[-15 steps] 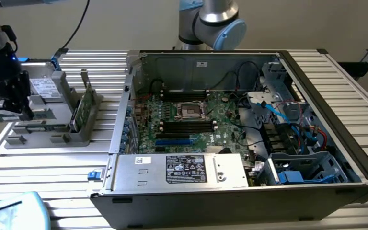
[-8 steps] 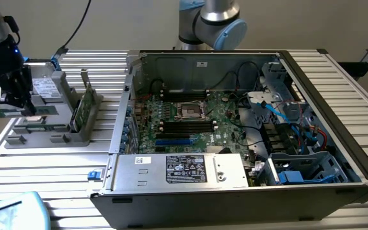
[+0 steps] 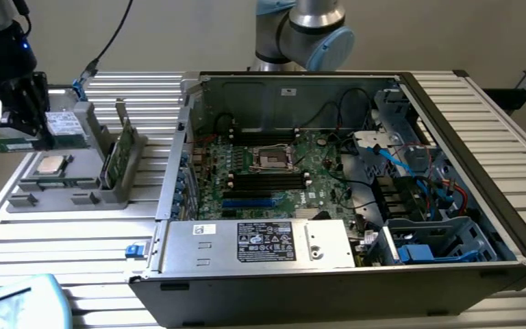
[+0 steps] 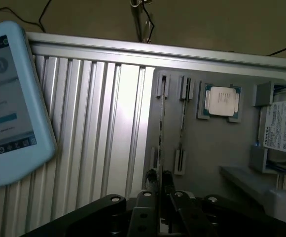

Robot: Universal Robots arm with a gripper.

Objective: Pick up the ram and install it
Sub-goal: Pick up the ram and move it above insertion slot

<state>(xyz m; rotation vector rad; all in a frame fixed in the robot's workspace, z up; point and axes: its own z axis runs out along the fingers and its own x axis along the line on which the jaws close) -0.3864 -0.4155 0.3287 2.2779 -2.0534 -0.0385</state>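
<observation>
Nearest the wrist camera, the black jaws are clenched on the ram (image 4: 160, 133), which appears there only as a thin edge running away from them, in line with one of two narrow slots in the grey holder (image 4: 207, 148). The stick has cleared that slot. The exterior view gives its flat side instead: a long green strip, the ram (image 3: 11, 145), lying level under the jaws at that view's far left, over the holder (image 3: 90, 195) and well apart from the open computer case (image 3: 482, 137).

On the holder, the square silver processor (image 4: 222, 101) sits in its pocket just beside the slots, and a labelled hard drive (image 4: 283, 128) stands past it. The exterior view adds a wider green card (image 3: 121, 154) standing on edge between the jaws and the case wall.

Inside the case, the motherboard (image 3: 272, 178) lies flat with its black slots (image 3: 268, 179) beside the socket, and a power supply (image 3: 258, 243) along the near side. A pale blue tablet (image 4: 5, 98) rests on the ribbed counter (image 4: 98, 138).
</observation>
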